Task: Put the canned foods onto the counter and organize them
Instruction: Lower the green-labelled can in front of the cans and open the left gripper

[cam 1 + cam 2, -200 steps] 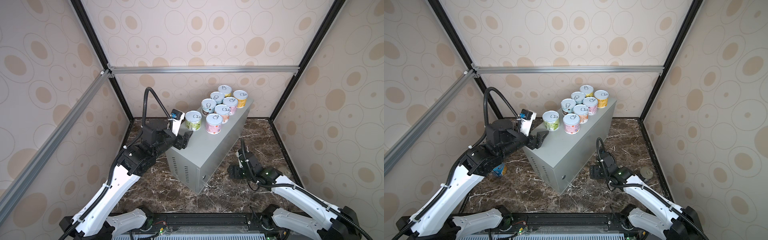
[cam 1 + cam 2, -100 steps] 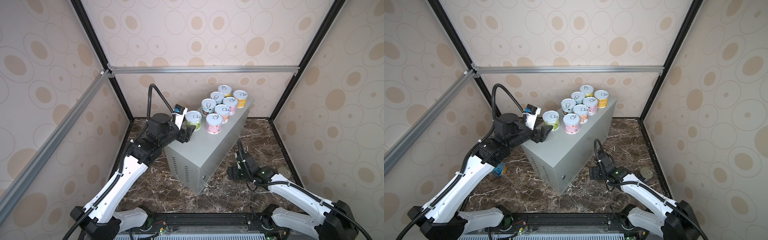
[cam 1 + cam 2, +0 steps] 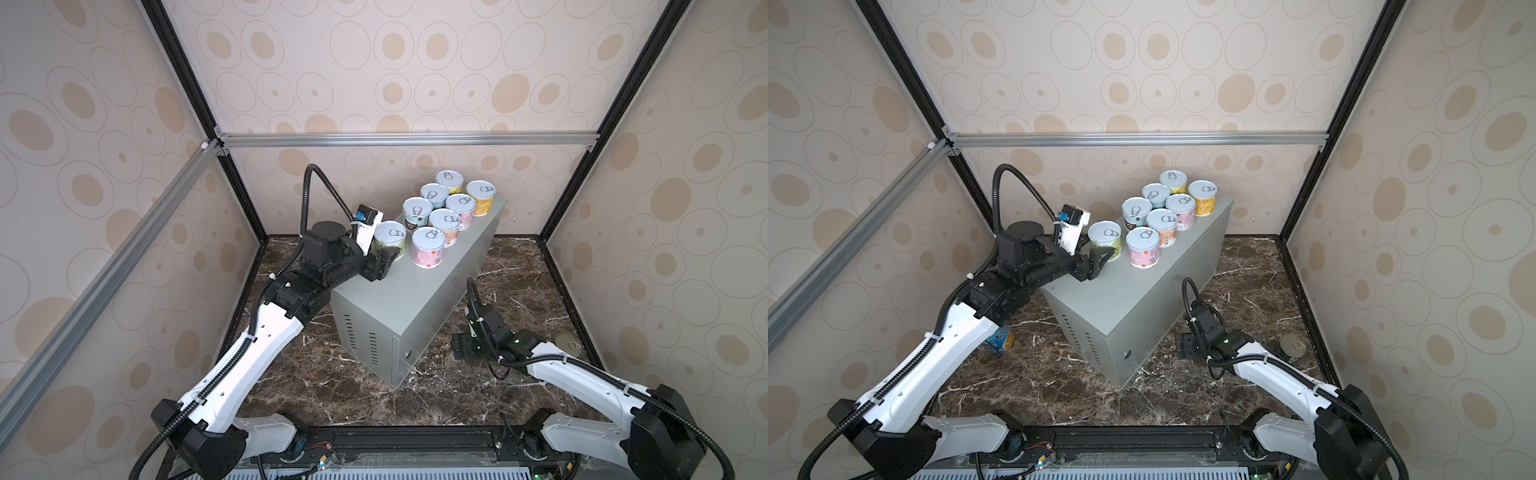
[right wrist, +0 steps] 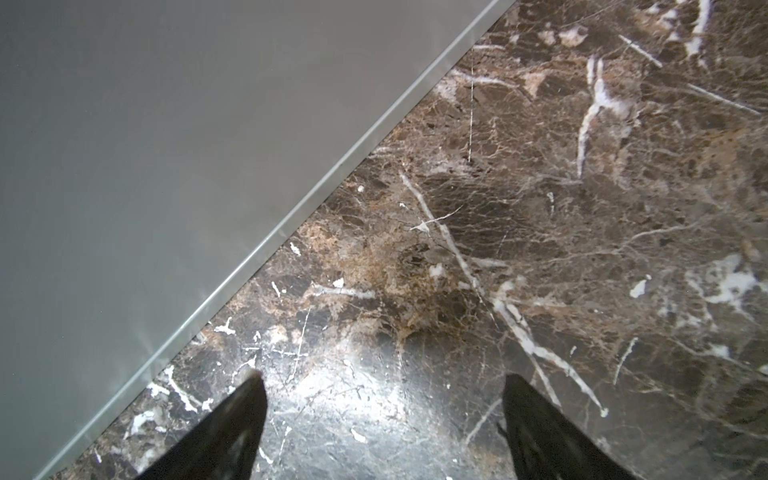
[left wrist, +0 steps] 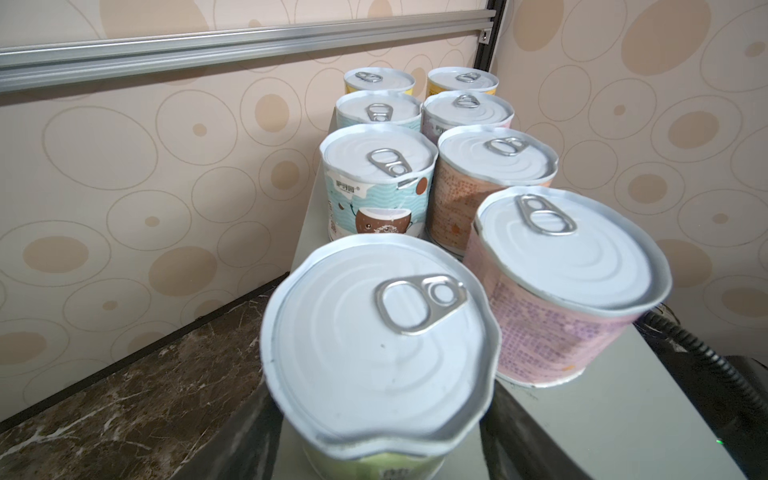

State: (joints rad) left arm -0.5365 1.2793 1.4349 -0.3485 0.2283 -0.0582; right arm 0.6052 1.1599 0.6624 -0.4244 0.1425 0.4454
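Grey counter [image 3: 419, 291] stands on marble [image 4: 540, 208]; eight short cans [image 3: 444, 220] upright in two rows at its far end. My left claw [image 3: 384, 259] closing on nearest, green-label can [image 5: 374, 353]. My right claw [image 4: 382, 378] spread, empty, low over marble beside counter.

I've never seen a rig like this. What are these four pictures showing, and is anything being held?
This is a robot with two white arms, each ending in a two-fingered gripper. Two near-identical pictures look down from one camera head overhead; the other two come from a camera on each wrist. On the marble surface stands a grey metal box, the counter, with eight short cans in two rows on top. The left gripper is closing on the green can. The right gripper is open and empty, over the marble beside the box. A blue can, half hidden behind the left arm, and a dark can near the right wall are on the marble.
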